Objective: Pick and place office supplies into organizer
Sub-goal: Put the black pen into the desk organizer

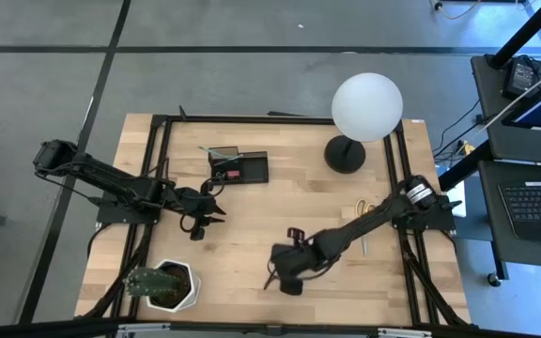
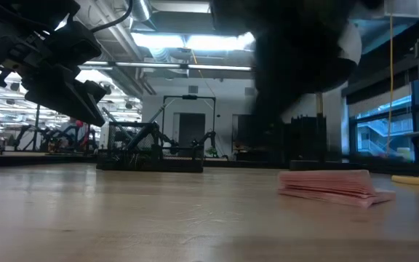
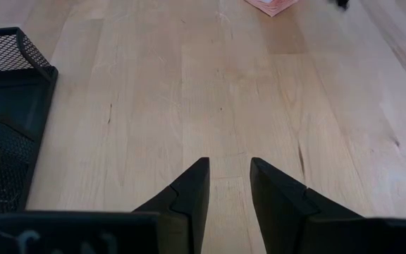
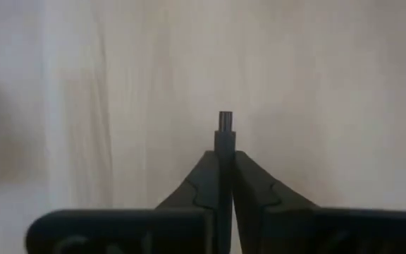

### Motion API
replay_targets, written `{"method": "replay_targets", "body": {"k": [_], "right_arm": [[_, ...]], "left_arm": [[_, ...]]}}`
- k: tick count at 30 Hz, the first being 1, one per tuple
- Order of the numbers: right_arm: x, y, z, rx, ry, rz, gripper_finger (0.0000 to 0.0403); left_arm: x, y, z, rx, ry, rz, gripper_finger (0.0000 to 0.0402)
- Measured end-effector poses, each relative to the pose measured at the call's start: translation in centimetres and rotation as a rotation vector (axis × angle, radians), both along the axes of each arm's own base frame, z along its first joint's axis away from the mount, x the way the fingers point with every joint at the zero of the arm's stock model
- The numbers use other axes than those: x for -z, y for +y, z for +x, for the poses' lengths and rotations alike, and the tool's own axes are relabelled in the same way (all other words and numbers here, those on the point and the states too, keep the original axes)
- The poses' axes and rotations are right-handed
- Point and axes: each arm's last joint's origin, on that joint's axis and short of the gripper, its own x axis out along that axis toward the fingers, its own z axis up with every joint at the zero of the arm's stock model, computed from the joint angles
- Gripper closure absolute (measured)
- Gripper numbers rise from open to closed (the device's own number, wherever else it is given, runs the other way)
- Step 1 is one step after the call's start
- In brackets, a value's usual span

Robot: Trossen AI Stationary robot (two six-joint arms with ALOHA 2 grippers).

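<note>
The right gripper point(image 4: 225, 166) is seen in the right wrist view with its two fingers pressed together on a thin black pen point(image 4: 225, 130) — the pen's tip sticks out just past the fingertips, above pale wood. In the high view this gripper point(image 1: 285, 272) is found in the lower middle of the frame, low over the table point(image 1: 252, 211), at the end of the arm that reaches in from the right edge.

The left gripper point(image 3: 225, 173) is shown in the left wrist view with a clear gap between its fingers, and nothing is held in it. In the high view it point(image 1: 207, 214) is placed left of centre, just below the organizer point(image 1: 238, 167).

The organizer, a black mesh tray, is set in the upper middle of the table, and something pink is seen inside it. At the left edge of the left wrist view its mesh wall point(image 3: 9, 85) is visible. A pink sticky-note pad point(image 2: 329, 185) lies flat on the wood at the right of the low view. Yellow-handled scissors point(image 1: 364, 208) are seen at the right side of the table, beside the right arm. A white globe lamp point(image 1: 364, 108) stands at the upper right — a white plant pot point(image 1: 172, 284) at the lower left.
</note>
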Motion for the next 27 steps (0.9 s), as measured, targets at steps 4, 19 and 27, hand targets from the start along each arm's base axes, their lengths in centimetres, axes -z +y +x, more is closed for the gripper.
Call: {"method": "replay_targets", "body": {"k": [4,19,27], "right_arm": [[-2.0,-1.4,0.7,-0.003,-0.092,-0.016,0.0386],[-11.8,-13.5,4.2,-0.038,-0.619,-0.298,0.0383],[-15.0,-20.5,5.4,-0.083,-0.965,-0.324,0.0381]], "left_arm": [[0.0,0.0,0.0,-0.006,0.001,-0.008,0.0304],[0.3,0.0,-0.2,-0.001,0.035,-0.004,0.0304],[0.6,0.1,-0.5,0.001,0.081,0.004,0.0304]]}}
